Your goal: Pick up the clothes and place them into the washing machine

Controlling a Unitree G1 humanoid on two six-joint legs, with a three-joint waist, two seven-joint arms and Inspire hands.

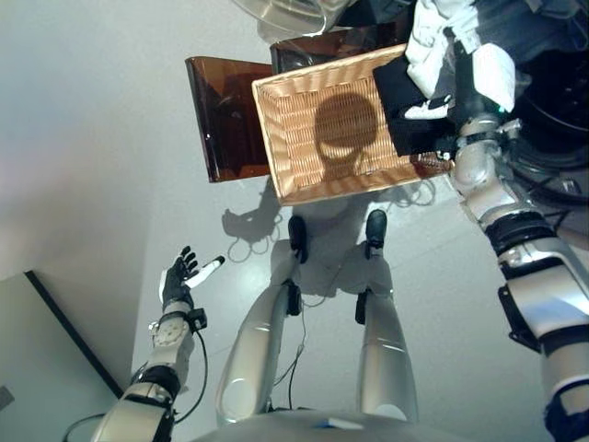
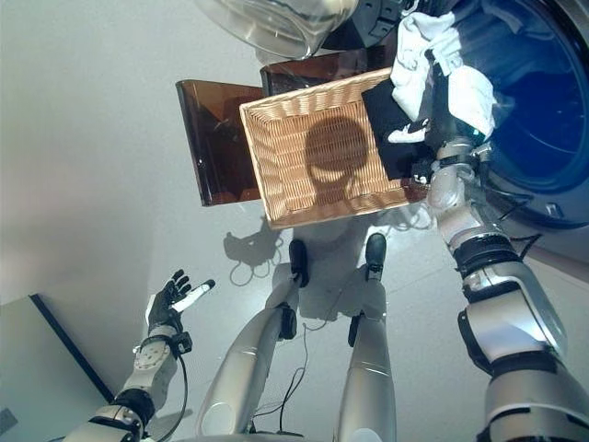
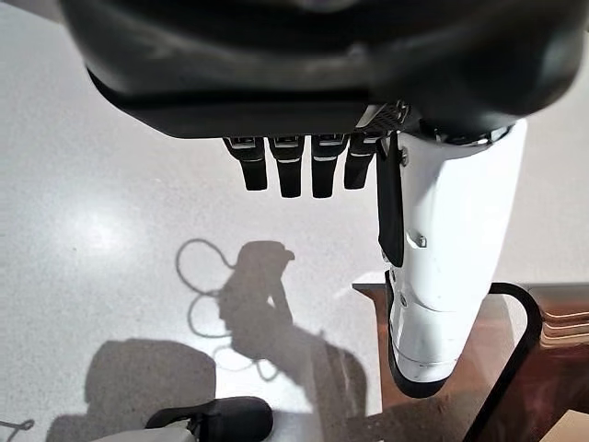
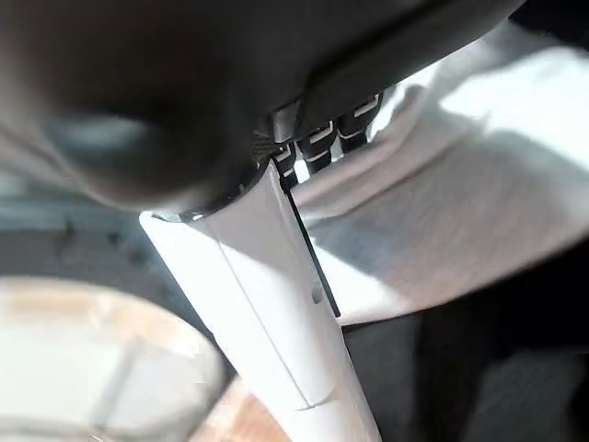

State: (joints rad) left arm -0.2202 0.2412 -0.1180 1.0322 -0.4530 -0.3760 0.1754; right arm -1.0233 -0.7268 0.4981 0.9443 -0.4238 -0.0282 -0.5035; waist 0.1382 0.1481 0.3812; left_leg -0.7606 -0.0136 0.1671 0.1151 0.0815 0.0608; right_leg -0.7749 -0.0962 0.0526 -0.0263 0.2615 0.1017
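**White garment lying between basket and drum**

We see our right hand (image 2: pixel 433 138) raised above the far right corner of the wicker basket (image 2: pixel 304 198), with its fingers spread open at a white garment (image 2: pixel 419 55). In the right wrist view the cloth (image 4: pixel 442 212) bunches against the fingers and the white-covered thumb, but the grip is not yet closed on it. The garment hangs in loose folds beside the open mouth of the washing machine (image 2: pixel 529 120), whose dark drum shows at the right of the right eye view. We judge the garment not yet inside. A black piece of clothing (image 2: pixel 391 129) lies in the basket's far right corner, directly under the raised hand. The rest of the basket's woven floor is bare. The basket rests on a brown translucent stand (image 2: pixel 212 138).

Our left hand (image 1: pixel 179 276) shows low at the left, well apart from the basket, over the floor, with straight, spread fingers that hold nothing.

We judge the step in hand to be reaching to grasp the white piece. The risks lie in the loose cloth. A trailing fold could catch on the rim of the machine's opening, or on the basket's edge, and pull free of the fingers. The grip may take only part of the garment, so the hanging part may drape outside the opening if we release too early. The black piece remains to be picked afterwards.
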